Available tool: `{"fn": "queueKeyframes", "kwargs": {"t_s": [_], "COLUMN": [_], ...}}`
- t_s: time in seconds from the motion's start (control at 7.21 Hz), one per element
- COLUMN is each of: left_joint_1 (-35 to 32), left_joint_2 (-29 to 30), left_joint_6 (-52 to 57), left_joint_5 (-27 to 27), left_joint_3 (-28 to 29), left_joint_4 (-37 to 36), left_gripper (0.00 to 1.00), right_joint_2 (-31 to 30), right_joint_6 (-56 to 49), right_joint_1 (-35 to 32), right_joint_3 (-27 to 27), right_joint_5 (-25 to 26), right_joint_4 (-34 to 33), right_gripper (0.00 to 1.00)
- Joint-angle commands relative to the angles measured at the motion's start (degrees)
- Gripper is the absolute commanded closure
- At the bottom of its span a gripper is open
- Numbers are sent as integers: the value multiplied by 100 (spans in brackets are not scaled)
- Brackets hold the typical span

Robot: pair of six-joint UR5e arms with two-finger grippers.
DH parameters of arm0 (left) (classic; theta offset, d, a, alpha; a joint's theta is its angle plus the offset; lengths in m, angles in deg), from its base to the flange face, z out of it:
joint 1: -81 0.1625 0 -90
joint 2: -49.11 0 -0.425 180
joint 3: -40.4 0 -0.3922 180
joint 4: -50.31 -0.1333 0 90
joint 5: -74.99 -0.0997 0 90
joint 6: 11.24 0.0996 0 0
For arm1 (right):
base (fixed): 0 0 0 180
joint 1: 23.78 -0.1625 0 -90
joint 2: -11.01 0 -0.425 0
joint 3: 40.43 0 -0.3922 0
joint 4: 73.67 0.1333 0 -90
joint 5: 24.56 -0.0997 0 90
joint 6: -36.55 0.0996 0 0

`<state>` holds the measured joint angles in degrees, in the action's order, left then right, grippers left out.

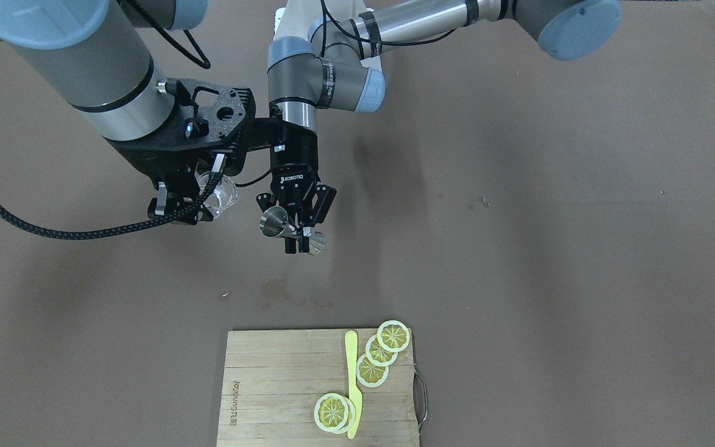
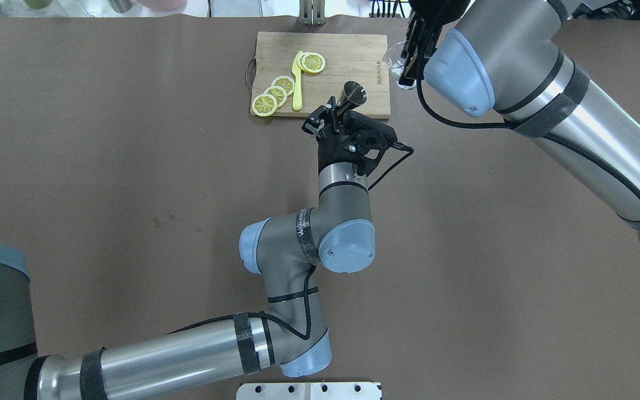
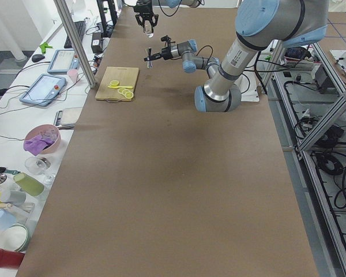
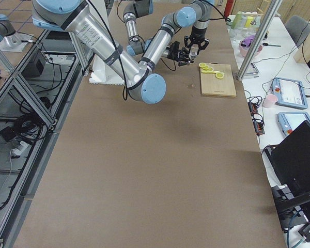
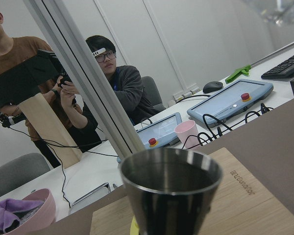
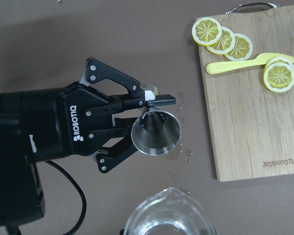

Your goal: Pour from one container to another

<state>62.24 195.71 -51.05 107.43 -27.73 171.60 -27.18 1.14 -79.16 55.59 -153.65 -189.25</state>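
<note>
Over table (image 1: 519, 248): left end effector (image 1: 296, 243) clamps jigger (image 1: 272, 221).

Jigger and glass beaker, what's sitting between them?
Nothing solid: in the right wrist view, only bare table with a few wet spots separates the jigger from the beaker.

Left end effector (image 1: 297, 236) and right end effector (image 1: 184, 205) clamped, aloft
</note>
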Motion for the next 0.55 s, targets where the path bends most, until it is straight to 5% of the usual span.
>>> {"fn": "queueKeyframes", "kwargs": {"t_s": [0.0, 0.42], "left_joint_1": [21, 21], "left_joint_2": [0, 9], "left_joint_6": [0, 0], "left_joint_5": [-88, -107], "left_joint_3": [1, 1], "left_joint_4": [0, 0], "left_gripper": [100, 100], "right_joint_2": [214, 356], "right_joint_6": [-18, -246], "right_joint_1": [79, 194], "right_joint_3": [-179, -242], "right_joint_5": [182, 367], "right_joint_4": [-323, -701], "right_gripper": [100, 100]}}
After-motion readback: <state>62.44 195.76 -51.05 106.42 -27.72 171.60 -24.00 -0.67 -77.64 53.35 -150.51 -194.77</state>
